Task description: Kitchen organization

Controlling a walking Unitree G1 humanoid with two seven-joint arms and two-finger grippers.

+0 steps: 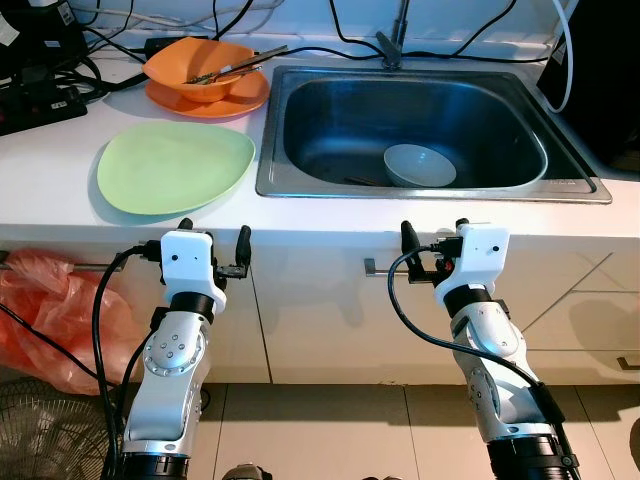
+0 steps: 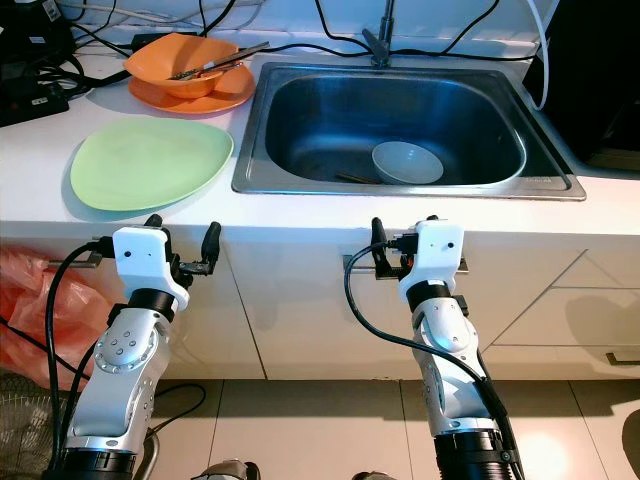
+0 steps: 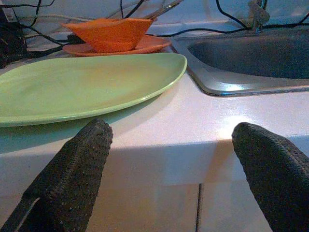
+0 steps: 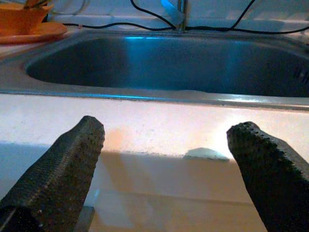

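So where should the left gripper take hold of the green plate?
Probably the near rim of the green plate, from the counter's front edge. It lies flat and shallow, rim slightly raised, and the open left gripper already faces it at counter height.

The utensils (image 1: 232,68) in the orange bowl (image 1: 198,66) at ten o'clock are too small to identify; a dark item (image 1: 362,181) beside the sink's pale bowl (image 1: 420,165) is unclear.

A pale green plate (image 1: 175,165) lies flat near the counter's (image 1: 330,215) front edge, left of my sink (image 1: 420,125). Behind it, toward the back edge, an orange bowl (image 1: 198,66) sits on an orange plate (image 1: 205,98), with utensils (image 1: 235,68) resting in the bowl. A small grey-blue bowl (image 1: 420,165) stands upright in the sink's basin near its front wall.
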